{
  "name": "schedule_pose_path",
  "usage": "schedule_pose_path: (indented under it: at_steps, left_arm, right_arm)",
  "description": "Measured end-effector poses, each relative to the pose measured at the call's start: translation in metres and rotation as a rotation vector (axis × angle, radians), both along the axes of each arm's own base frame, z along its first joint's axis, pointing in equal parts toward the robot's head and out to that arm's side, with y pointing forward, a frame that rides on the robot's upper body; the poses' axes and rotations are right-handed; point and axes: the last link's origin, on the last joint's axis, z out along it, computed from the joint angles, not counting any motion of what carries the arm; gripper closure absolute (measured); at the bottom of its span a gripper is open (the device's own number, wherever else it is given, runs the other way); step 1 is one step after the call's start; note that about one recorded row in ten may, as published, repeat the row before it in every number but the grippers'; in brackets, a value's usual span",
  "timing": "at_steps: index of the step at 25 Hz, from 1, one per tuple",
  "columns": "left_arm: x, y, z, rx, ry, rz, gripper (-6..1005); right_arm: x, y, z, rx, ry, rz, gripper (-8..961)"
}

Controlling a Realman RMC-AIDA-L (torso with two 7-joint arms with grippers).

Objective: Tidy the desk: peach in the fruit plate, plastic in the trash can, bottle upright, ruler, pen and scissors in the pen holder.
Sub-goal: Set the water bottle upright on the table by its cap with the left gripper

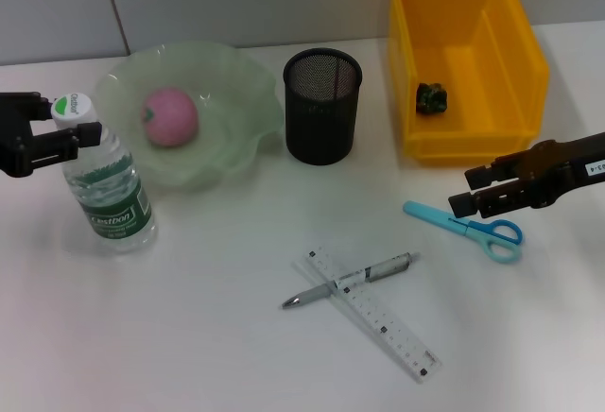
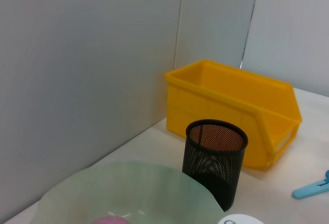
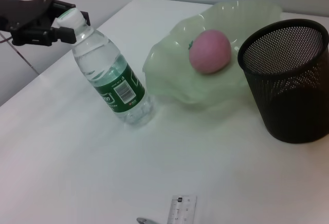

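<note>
Head view shows my left pincer (image 1: pixel 59 128) at the left edge of the counter (image 1: pixel 189 336), its two fingers set either side of the white cap of the bottle (image 1: pixel 104 180); they sit close against the cap, though I cannot tell whether they truly clamp it. That bottle stands upright, green label facing out, just beside the near left rim of the pale green fruit plate (image 1: pixel 236 119). Inside the plate lies the pink peach (image 1: pixel 170 116). Right of the plate stands the black mesh pen holder (image 1: pixel 322 105). My right pincer (image 1: pixel 473 190) hangs low at the right side, its dark fingers spread apart and gripping nothing, their tips just above the blue blades of the scissors (image 1: pixel 468 226), which lie flat with their handles toward the right. Behind it sits the yellow trash can (image 1: pixel 515 62) with a dark crumpled piece of plastic (image 1: pixel 433 97) on its floor. Nearer the front, in the middle, the pen (image 1: pixel 354 279) lies crossed over the clear ruler (image 1: pixel 373 315), the two touching.
</note>
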Motion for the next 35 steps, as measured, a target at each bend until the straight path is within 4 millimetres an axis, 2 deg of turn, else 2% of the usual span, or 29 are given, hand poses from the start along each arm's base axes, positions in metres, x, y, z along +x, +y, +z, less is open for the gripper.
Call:
schedule_pose_path:
  at_steps: [9, 35]
  left_arm:
    - [-0.0011, -0.0014, -0.001, -0.004, 0.001, 0.0, 559]
    - [-0.0033, -0.0013, -0.0028, 0.005, 0.011, 0.0, 558]
  right_arm:
    - [-0.0022, -0.0031, -0.0062, 0.045, 0.027, 0.122, 200]
    - [-0.0015, -0.0042, -0.0053, 0.049, 0.039, 0.11, 201]
